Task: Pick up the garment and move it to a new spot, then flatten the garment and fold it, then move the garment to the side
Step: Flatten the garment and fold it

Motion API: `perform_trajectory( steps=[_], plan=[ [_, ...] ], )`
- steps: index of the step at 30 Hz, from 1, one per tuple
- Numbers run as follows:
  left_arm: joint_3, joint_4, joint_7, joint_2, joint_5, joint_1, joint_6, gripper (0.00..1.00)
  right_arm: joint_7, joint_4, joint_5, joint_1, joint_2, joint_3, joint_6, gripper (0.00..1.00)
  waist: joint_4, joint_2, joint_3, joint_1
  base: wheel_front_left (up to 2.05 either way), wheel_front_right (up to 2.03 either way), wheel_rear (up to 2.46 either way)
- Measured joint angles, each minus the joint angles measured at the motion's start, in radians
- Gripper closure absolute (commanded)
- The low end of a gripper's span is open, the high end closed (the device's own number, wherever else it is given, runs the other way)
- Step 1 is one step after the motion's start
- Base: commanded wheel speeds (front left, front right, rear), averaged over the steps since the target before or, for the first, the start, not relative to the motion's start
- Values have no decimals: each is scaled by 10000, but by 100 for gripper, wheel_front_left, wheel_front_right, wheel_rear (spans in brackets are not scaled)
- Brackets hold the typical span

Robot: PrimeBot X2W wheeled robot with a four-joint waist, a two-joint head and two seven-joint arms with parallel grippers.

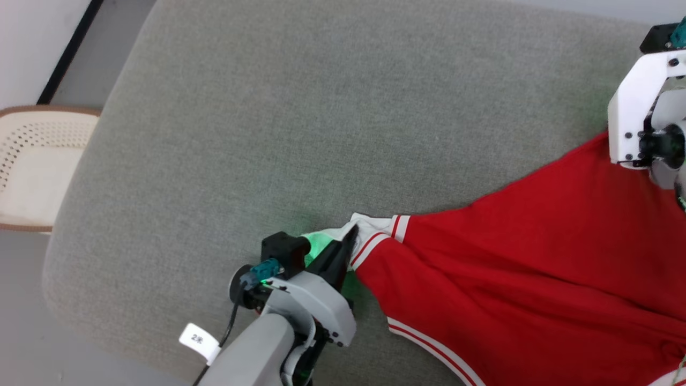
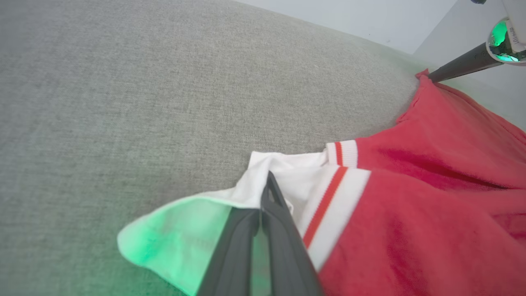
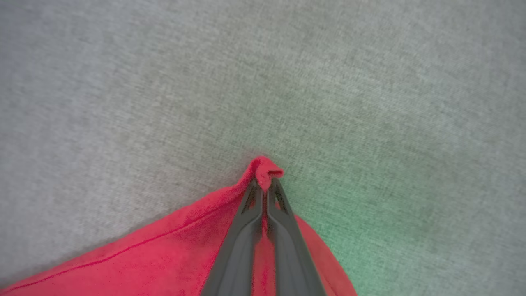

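Observation:
The garment (image 1: 536, 262), bright red with white striped sleeve panels, lies spread over the right part of the grey cushion (image 1: 278, 118). My left gripper (image 1: 351, 236) is shut on its white sleeve (image 2: 283, 172), which bunches around the dark fingers (image 2: 271, 230). At the far right, my right gripper's white mount (image 1: 638, 118) stands over the garment's upper corner. In the right wrist view my right gripper (image 3: 266, 185) is shut on a pinched red corner (image 3: 267, 168) of the garment (image 3: 164, 263). In the left wrist view that red corner (image 2: 423, 76) sits at the right arm's fingertips.
The grey cushion's left and rear parts are bare fabric (image 2: 144, 82). A cream perforated basket stands beyond the cushion's left edge, by a pale floor (image 1: 21, 343) and a wall with a dark baseboard (image 1: 69, 51).

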Motion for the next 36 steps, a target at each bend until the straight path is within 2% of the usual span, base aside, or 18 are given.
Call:
perform_trajectory(
  steps=[7,14,21,27,36],
  plan=[
    [295,610,105,462,-58,-126,-339,100,-497,-203,604,472,456,96,21,100,-233,-1,-708,0,0,0,0],
    [416,1076,1381,1350,-316,-1281,-798,100,-1338,-932,1076,579,474,531,21,100,-623,-1,-1725,1,0,0,0],
    [573,1540,3108,2176,-788,-3252,-1091,100,-3116,-1432,1074,142,504,970,23,100,-1231,-1,-2644,0,0,0,0],
    [617,2182,4188,2617,-972,-5321,-1177,100,-4581,-905,679,-573,805,894,23,100,-1993,-1,-3097,0,0,0,0],
    [439,3273,4282,2842,-788,-8217,-1193,100,-6447,-46,-127,-1906,1317,500,23,100,-3097,0,-3373,0,0,0,0]
  ],
)
